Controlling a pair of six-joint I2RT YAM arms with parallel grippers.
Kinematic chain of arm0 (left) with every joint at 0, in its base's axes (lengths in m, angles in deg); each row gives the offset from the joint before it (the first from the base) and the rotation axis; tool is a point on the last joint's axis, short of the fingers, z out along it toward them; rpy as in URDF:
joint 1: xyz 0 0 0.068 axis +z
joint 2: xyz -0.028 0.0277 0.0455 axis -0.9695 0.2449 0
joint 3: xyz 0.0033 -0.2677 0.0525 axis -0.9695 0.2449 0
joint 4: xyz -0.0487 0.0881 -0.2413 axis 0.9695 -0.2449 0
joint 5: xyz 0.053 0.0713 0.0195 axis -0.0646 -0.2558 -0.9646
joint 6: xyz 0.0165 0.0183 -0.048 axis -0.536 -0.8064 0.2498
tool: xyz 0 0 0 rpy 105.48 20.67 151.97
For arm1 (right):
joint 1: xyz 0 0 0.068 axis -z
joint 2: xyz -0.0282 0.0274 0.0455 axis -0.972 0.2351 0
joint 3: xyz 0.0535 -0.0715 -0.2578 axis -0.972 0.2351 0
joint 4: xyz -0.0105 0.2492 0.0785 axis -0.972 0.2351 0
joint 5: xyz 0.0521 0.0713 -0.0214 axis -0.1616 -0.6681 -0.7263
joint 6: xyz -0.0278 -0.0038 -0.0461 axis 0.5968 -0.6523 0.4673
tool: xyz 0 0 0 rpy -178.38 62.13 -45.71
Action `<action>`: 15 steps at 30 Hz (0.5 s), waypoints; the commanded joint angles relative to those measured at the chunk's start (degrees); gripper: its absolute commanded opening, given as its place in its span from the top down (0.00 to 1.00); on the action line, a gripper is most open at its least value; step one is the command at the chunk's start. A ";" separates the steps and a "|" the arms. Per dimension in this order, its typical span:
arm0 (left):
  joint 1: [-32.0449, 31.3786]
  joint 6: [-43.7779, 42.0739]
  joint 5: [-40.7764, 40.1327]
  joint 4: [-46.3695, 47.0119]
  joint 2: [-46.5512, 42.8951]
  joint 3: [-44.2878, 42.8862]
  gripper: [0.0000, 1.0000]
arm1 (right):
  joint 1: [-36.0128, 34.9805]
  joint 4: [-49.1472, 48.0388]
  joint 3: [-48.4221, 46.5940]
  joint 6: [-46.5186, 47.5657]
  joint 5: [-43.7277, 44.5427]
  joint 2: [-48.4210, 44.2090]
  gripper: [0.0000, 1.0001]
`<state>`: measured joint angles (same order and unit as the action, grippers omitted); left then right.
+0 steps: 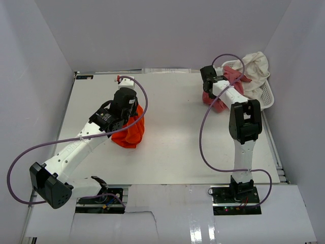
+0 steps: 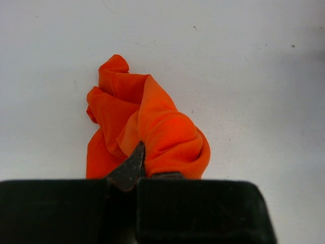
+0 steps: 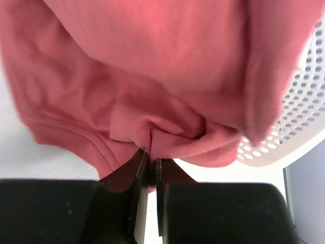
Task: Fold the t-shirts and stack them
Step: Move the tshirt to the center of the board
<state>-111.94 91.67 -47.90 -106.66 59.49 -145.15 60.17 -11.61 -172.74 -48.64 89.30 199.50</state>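
Left tool (image 2: 140,155) pinches orange shirt (image 2: 152,119) just ahead; right tool (image 3: 150,158) pinches pink shirt (image 3: 127,76).

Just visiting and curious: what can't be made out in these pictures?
Top external: the left arm covers part of the orange shirt; the basket hides part of the cream shirt.
Right wrist: the pink shirt fills the view, its outline cut by the edges.
Left wrist: the black housing hides the orange shirt's near end.

Matt orange-red cloth t-shirt (image 2: 152,127), fine-knit rose-pink t-shirt (image 3: 127,76), perforated white plastic basket (image 3: 299,112), smooth matt white table (image 2: 254,76).
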 commanded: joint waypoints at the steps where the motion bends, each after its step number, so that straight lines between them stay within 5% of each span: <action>1: -0.18 -0.18 0.45 2.09 -2.14 0.45 1.00 | 0.32 -1.47 -6.76 1.58 -2.30 -6.63 0.92; 6: -0.18 0.00 1.24 2.18 -2.14 0.54 1.00 | 6.54 0.29 -18.36 5.27 -1.45 -8.84 0.92; 13: -0.18 -0.18 1.68 2.44 -2.23 0.98 1.00 | 18.16 0.12 -29.19 10.11 18.68 -8.22 0.92; 14: -0.18 -0.27 1.77 2.53 -1.88 0.98 1.00 | 18.42 -0.41 -27.54 10.64 18.86 -9.35 0.87; 15: -0.18 -0.27 1.94 2.70 -1.70 0.89 1.00 | 18.16 -0.76 -26.13 10.64 18.69 -9.88 0.67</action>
<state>-111.94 91.67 -46.54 -105.81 59.44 -144.32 77.88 -11.63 -199.78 -40.46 100.01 192.92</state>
